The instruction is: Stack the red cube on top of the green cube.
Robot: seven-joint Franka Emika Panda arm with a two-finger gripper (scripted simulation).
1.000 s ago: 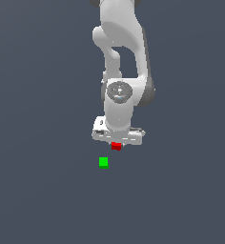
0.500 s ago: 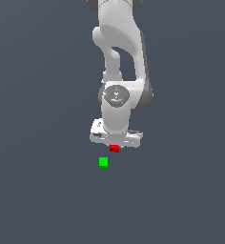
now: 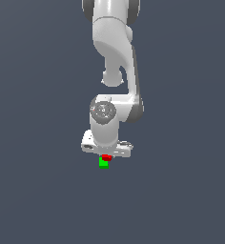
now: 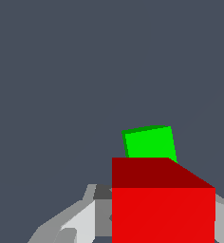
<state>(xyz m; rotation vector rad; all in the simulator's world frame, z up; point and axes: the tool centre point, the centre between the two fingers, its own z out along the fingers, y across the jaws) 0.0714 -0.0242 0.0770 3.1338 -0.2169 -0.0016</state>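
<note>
In the exterior view my white gripper (image 3: 106, 156) hangs low over the grey floor, shut on the red cube (image 3: 106, 157). The green cube (image 3: 103, 164) lies on the floor below and a little to the left of the red cube, which partly covers it from above. I cannot tell from this view whether the two cubes touch. In the wrist view the red cube (image 4: 162, 204) fills the near part of the picture, held between the grey fingers (image 4: 80, 223). The green cube (image 4: 149, 141) shows just beyond the red cube's edge, partly hidden by it.
The plain dark grey floor (image 3: 43, 190) surrounds both cubes. The white arm (image 3: 114, 62) rises above the gripper. No other objects show.
The gripper has carried the red cube toward the green cube. It now sits close above the green cube but still a little to one side, where before it was higher and farther to the side.
</note>
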